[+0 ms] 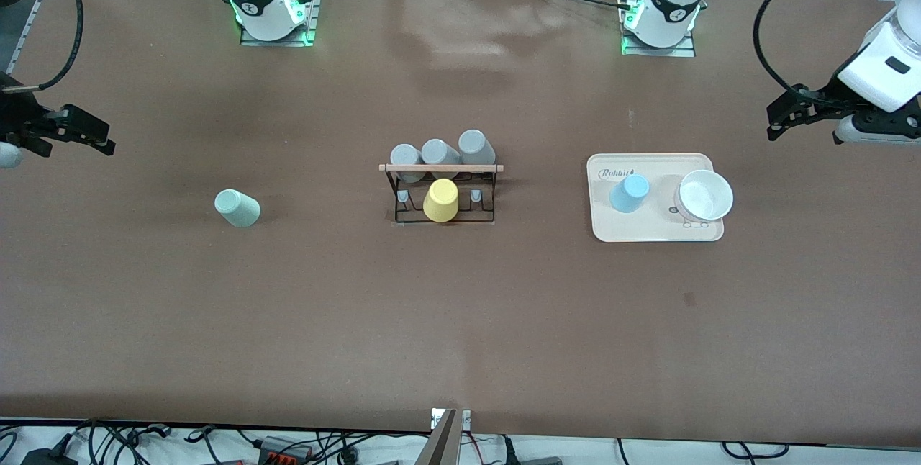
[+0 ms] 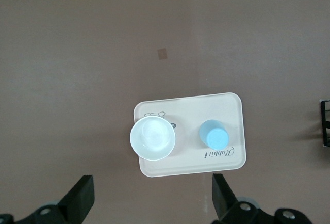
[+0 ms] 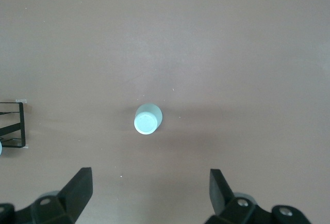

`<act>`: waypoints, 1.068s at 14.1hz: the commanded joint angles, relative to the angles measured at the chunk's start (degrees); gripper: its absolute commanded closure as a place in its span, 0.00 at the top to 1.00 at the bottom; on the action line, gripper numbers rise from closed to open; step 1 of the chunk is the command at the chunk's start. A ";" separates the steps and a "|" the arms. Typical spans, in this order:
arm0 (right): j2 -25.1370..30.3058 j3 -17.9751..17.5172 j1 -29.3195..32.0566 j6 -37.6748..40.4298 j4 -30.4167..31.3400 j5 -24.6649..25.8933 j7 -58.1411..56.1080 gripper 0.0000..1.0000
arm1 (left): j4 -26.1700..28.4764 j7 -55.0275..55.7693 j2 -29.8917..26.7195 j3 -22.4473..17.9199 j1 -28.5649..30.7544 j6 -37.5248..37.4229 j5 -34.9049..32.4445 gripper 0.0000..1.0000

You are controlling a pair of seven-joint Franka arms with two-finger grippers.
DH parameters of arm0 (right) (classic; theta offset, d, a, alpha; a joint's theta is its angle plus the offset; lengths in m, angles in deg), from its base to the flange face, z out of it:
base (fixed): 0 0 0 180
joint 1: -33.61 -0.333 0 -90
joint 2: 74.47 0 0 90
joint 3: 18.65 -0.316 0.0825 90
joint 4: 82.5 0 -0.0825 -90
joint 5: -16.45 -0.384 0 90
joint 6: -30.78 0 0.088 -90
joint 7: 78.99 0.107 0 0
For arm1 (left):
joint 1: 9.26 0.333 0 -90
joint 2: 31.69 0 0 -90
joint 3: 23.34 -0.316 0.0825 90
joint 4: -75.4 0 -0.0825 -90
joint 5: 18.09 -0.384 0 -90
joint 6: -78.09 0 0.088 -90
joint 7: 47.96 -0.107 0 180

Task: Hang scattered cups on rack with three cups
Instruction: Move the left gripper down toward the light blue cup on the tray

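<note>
The pale mint green cup stands mouth-down on the table toward the right arm's end; it also shows in the right wrist view. The light blue cup stands mouth-down on the beige tray; it also shows in the left wrist view. The black wire rack with its wooden rod stands mid-table and holds three grey cups and a yellow cup. My right gripper is open and empty, high over the right arm's end. My left gripper is open and empty, high over the left arm's end.
A white bowl sits on the tray beside the blue cup, and shows in the left wrist view. The rack's edge shows in both wrist views. Brown table cover lies all around.
</note>
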 commanded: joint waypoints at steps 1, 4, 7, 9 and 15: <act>1.15 -0.39 0.06 -0.42 1.04 0.49 0.11 1.00 | -1.54 -0.65 0.20 0.37 0.59 -1.20 0.98 1.00; 1.15 -0.39 0.15 -0.51 0.95 0.49 0.11 1.00 | -1.54 -0.57 0.03 0.37 0.77 -1.99 0.89 1.00; 1.15 -0.39 0.15 -0.51 0.95 0.49 0.11 1.00 | -1.62 0.05 -0.50 0.55 0.68 -3.40 1.06 1.00; 1.15 -0.39 0.15 -0.68 0.95 0.49 0.11 1.00 | -1.71 0.40 0.20 1.16 0.07 -3.92 0.89 1.00; 1.06 -0.39 0.15 -0.69 0.95 0.49 0.11 1.00 | -0.76 0.49 4.50 5.90 0.15 -15.78 0.80 1.00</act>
